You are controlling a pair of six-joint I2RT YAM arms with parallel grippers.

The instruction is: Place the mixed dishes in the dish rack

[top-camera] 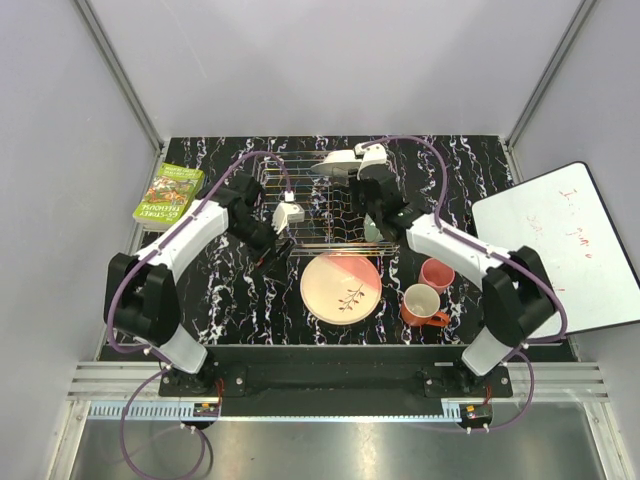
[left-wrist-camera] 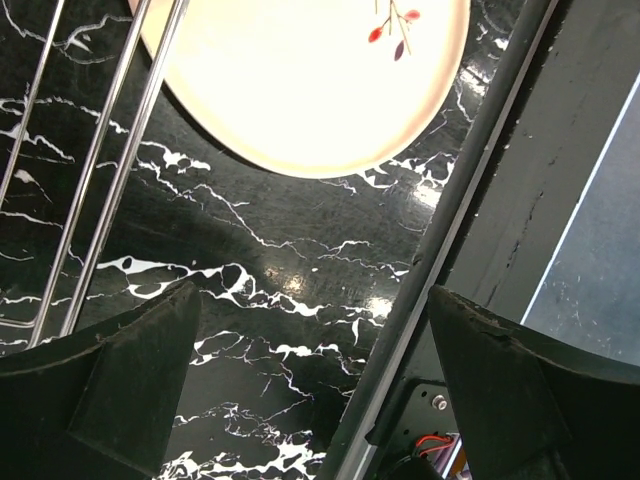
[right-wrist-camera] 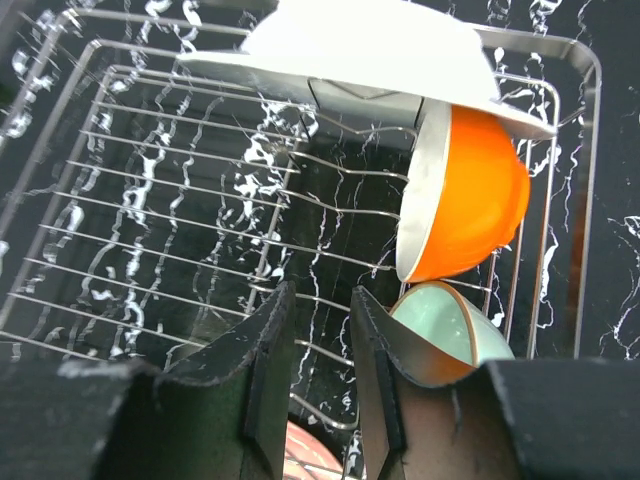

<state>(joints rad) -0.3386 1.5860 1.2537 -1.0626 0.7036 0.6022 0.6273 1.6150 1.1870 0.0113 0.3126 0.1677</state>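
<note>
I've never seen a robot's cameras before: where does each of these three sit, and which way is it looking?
Top external: above and behind, looking down on the black marble table, both arms, silver wire dish rack.
Left wrist: low, facing the peach-pink twig-motif plate; own dark fingers frame it.
Right wrist: above the rack, facing the white round plate, orange bowl, pale green bowl; fingers nearly closed.
Shared: all show the rack.

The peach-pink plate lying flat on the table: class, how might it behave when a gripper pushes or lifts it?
The peach-pink plate looks glossy, so it probably slides rather than rolls. Lying flat, its low rim may be awkward to pinch. It seems rigid and likely breakable.
</note>
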